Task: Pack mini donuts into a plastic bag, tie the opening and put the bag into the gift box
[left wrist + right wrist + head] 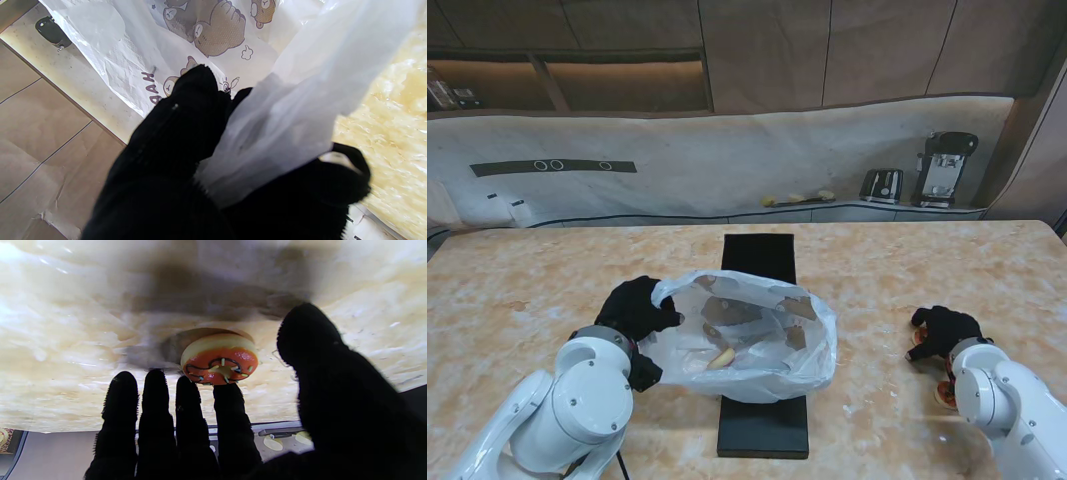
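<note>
A translucent plastic bag (757, 335) printed with brown bears lies across the black gift box (763, 430) at the table's middle. Its mouth gapes upward beside my left hand (635, 310). That black-gloved hand is shut on the bag's rim (283, 126), pinched between thumb and fingers. A pale piece, maybe a donut (720, 357), shows through the bag. To the right, my right hand (945, 330) hovers palm down and open over an orange-iced mini donut (219, 360) lying on the table. Its fingertips (230, 396) reach the donut's edge and the thumb stands apart beside it.
A second orange donut (945, 393) lies beside my right wrist, partly hidden by it. The marble table top (517, 300) runs wide to both sides. On the back counter stand a toaster (882, 184) and a coffee machine (942, 168).
</note>
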Controlling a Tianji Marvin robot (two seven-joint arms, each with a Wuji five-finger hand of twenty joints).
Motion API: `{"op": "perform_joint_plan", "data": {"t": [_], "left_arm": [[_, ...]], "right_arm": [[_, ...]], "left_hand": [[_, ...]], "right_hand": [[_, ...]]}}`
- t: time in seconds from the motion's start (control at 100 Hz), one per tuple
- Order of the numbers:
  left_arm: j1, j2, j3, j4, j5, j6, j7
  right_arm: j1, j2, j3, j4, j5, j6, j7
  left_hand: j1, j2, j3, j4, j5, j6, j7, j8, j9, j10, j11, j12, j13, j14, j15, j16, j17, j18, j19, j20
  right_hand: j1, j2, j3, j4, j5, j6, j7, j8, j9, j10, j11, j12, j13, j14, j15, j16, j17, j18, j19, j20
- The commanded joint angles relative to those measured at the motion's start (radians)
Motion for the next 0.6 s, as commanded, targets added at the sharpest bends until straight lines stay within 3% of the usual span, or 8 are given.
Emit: {"op": "perform_joint_plan", "data": {"t": [0.0,0.23,0.42,0.59], "left_arm": [[0.000,-0.002,0.002,-0.009,-0.001,0.003,-0.014],[-0.003,-0.002,0.004,-0.008,-0.001,0.006,-0.014],[0.001,0.001,0.000,-0.009,0.001,-0.004,-0.022],[0.006,0.002,-0.004,-0.013,0.005,-0.009,-0.022]], "right_arm": [[-0.008,-0.009,-0.011,0.012,0.006,0.007,0.016],[-0.008,-0.010,-0.026,0.020,0.012,0.032,0.014],[-0.008,-0.008,-0.048,0.027,0.003,0.072,0.027],[-0.001,-0.010,-0.067,0.042,0.005,0.091,0.012]], "left_hand": [[0.017,0.000,-0.019,0.018,0.007,0.002,-0.014,-0.007,0.010,-0.010,0.001,0.010,-0.002,0.010,-0.003,0.010,0.011,-0.030,0.050,-0.004],[0.017,0.000,-0.020,0.019,0.007,0.003,-0.015,-0.007,0.009,-0.010,0.001,0.010,-0.002,0.011,-0.003,0.010,0.007,-0.031,0.051,-0.003],[0.016,0.005,-0.023,0.017,0.004,0.000,-0.015,-0.006,0.006,-0.010,0.000,0.009,-0.006,0.012,-0.003,0.011,0.005,-0.033,0.052,-0.001],[0.017,0.005,-0.025,0.018,0.004,0.001,-0.016,-0.006,0.009,-0.012,0.000,0.008,-0.007,0.013,-0.003,0.012,0.002,-0.034,0.052,0.000]], "right_hand": [[0.009,-0.028,0.036,0.027,0.032,0.008,0.034,0.032,0.027,0.010,0.021,0.042,0.060,0.005,0.064,0.051,0.019,0.011,0.042,0.009],[0.036,-0.108,0.180,0.004,0.083,-0.003,0.110,0.138,0.083,-0.006,0.159,0.183,0.136,0.005,0.253,0.176,0.144,-0.062,0.223,0.061],[0.081,-0.146,0.228,-0.004,0.089,-0.025,0.176,0.203,0.063,-0.016,0.240,0.280,0.141,-0.006,0.362,0.241,0.172,-0.114,0.282,0.064],[0.127,-0.166,0.273,-0.010,0.129,-0.063,0.309,0.309,0.118,-0.035,0.320,0.361,0.194,-0.015,0.481,0.304,0.238,-0.157,0.347,0.069]]}}
